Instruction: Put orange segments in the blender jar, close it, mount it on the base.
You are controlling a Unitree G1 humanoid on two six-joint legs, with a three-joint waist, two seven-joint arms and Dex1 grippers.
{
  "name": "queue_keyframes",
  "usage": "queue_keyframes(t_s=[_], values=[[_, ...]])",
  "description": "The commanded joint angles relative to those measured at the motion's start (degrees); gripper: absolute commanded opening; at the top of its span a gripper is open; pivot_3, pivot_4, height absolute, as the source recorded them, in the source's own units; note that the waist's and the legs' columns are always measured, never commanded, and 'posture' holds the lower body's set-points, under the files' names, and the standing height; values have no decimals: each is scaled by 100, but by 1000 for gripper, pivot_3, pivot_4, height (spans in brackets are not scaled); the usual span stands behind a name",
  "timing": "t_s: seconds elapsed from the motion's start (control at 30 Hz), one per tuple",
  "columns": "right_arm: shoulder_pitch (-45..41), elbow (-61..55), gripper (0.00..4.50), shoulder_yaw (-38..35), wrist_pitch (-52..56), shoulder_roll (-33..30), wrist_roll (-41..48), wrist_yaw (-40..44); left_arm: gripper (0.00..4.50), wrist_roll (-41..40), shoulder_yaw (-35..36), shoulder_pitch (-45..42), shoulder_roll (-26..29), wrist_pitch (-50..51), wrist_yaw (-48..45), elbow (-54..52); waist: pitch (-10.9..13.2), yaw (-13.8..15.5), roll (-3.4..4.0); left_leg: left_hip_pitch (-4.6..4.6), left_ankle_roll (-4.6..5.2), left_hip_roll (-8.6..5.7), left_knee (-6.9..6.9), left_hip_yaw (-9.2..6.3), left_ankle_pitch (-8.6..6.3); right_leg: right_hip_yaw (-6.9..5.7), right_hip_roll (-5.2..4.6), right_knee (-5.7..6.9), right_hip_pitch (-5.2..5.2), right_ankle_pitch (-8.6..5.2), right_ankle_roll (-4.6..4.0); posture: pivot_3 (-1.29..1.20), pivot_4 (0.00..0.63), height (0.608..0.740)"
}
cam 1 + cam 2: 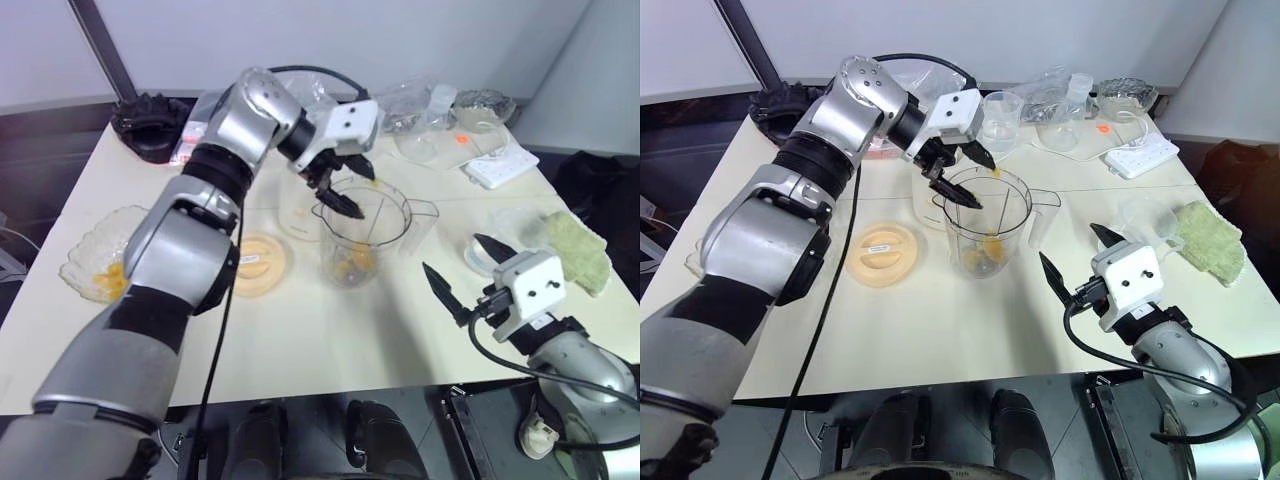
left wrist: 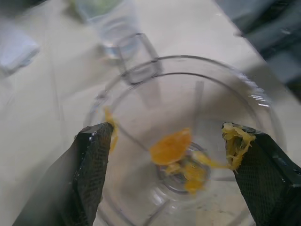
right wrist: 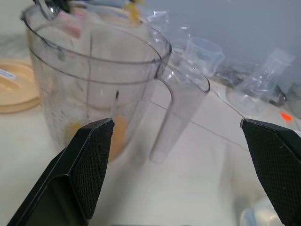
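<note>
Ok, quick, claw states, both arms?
Left claw: open over the blender jar, pulp stuck to its fingers, holding nothing.
Right claw: open, empty.

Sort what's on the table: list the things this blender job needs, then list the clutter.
Needed:
blender jar
orange segments in the jar
peach lid
cream base behind the jar
bowl of fruit

Clutter:
power strip
green cloth
empty clear cups

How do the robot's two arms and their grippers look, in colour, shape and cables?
Both arms are rounded silver-grey shells with black joints. A black cable runs along each. Each wrist ends in a white box block with small round holes. The left gripper and right gripper each have two black pointed fingers with textured pads.
</note>
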Motion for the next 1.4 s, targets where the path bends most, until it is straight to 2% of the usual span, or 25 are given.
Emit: queue_keyframes(t_s=[0.03,0.27,0.47,0.63,0.87,0.9,1.03,1.27,1.4], values=[[2,-108,4500,-1,-166,63,-68,-42,3859,-461,-232,-154,167,137,-72,-238,0,4,0,2,0,0,0,-2,0,0,0,4,0,0,0,0,150,740],[-242,-69,4500,53,-197,164,-115,-164,3859,-1101,-452,-331,268,737,-72,-381,0,4,0,2,-1,-2,5,0,0,5,-2,3,3,1,-1,0,150,740],[-458,-145,4500,-316,-70,192,179,-177,3859,-997,-597,-300,309,482,-72,-280,0,10,0,1,0,-2,4,0,0,5,-1,1,2,0,-1,0,150,740],[-842,-281,4500,-758,206,-56,578,-99,3859,-978,-663,-222,290,333,-72,-284,0,9,0,1,0,-2,5,3,0,7,-3,0,3,1,-1,0,150,740],[-1469,-367,4500,-424,620,-119,788,-261,3859,-618,-457,-319,237,-138,-72,-120,1,7,1,3,0,-1,4,1,0,7,1,4,0,1,-1,0,150,740],[-1430,-367,4500,-397,628,-130,760,-256,3859,-865,-590,-323,336,-150,-72,-263,1,7,1,2,0,-2,4,1,0,8,0,3,0,1,-1,0,150,740],[-1256,-356,4500,-422,573,-127,722,-232,3859,-2322,-2290,-130,1338,-281,-73,-1568,8,-24,11,-4,0,0,-1,6,0,20,-1,1,-8,1,-1,0,150,740],[-1184,-343,4500,-279,479,-79,604,-277,3859,-3197,-3368,-174,1720,-297,-73,-2006,9,12,12,-2,-2,-7,15,10,2,35,-1,1,4,1,-1,0,150,740],[-1083,-363,4500,-327,430,-75,609,-280,3859,-3365,-3699,-113,1812,-394,-72,-2178,9,5,12,-4,-2,-8,15,15,1,45,0,-3,3,0,0,0,150,740]])
